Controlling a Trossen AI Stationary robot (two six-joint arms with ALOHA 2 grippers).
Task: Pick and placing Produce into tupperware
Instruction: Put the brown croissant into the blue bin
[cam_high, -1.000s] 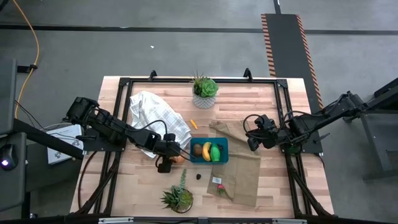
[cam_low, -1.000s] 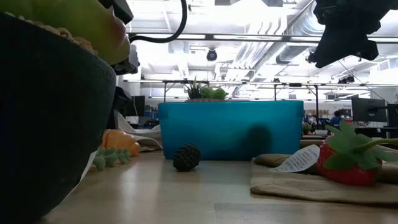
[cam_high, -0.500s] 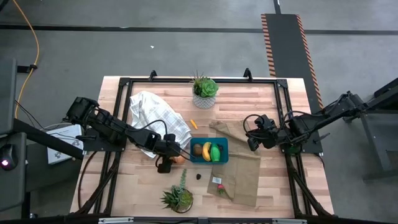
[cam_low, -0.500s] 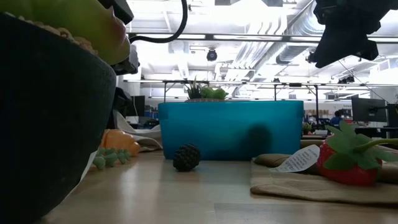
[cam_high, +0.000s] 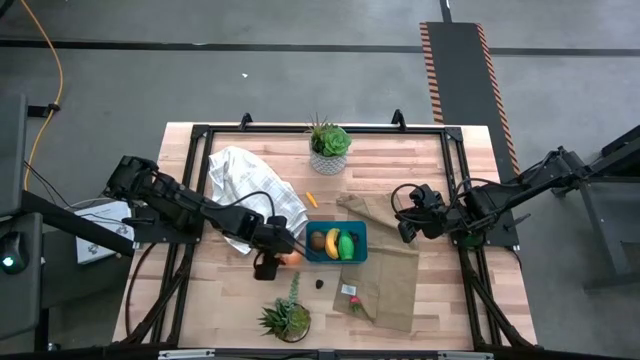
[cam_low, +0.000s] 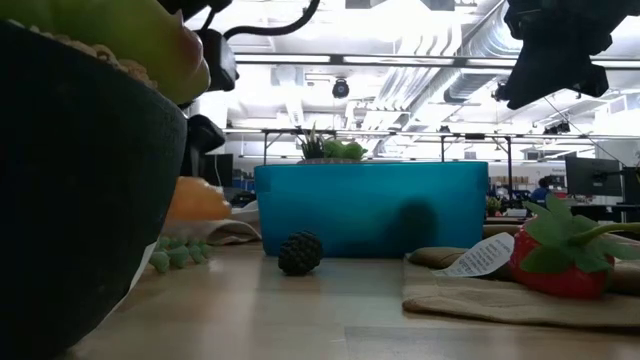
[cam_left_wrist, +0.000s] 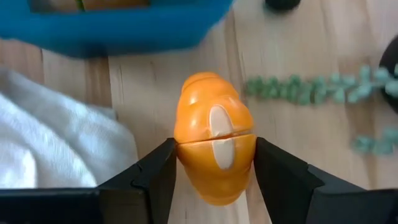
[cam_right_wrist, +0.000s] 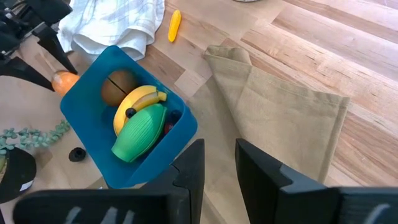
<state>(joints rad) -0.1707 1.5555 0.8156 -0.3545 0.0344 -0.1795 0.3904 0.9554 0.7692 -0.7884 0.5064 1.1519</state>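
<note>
The left gripper (cam_left_wrist: 214, 163) has its two dark fingers clamped on either flank of the orange piece (cam_left_wrist: 213, 144), a glossy, lobed plastic lump with a pale oval patch where its two halves meet, and in the low view it hangs clear of the wood at the left of the frame, so this reads as the carry step. In the high view the catch sits just left of the tupperware (cam_high: 359, 255), at the centre of the table. That container is a smooth teal-blue tub with rounded corners, and it already holds a brown round piece (cam_right_wrist: 119, 86), a curved yellow banana (cam_right_wrist: 139, 101) and a ribbed bright green piece (cam_right_wrist: 138, 132), packed side by side. The next move, as I judge it, calls for a short travel over the near wall and a release into the little space left. The right gripper (cam_high: 405, 228) waits over the tan cloth (cam_right_wrist: 287, 122), a soft, coarse-woven sheet right of the tub, its fingers parted by a narrow gap and holding nothing. A small yellow-orange piece (cam_right_wrist: 175, 25) lies loose on the planks beside the crumpled white cloth (cam_high: 247, 185) in the upper left of the right wrist view.
</note>
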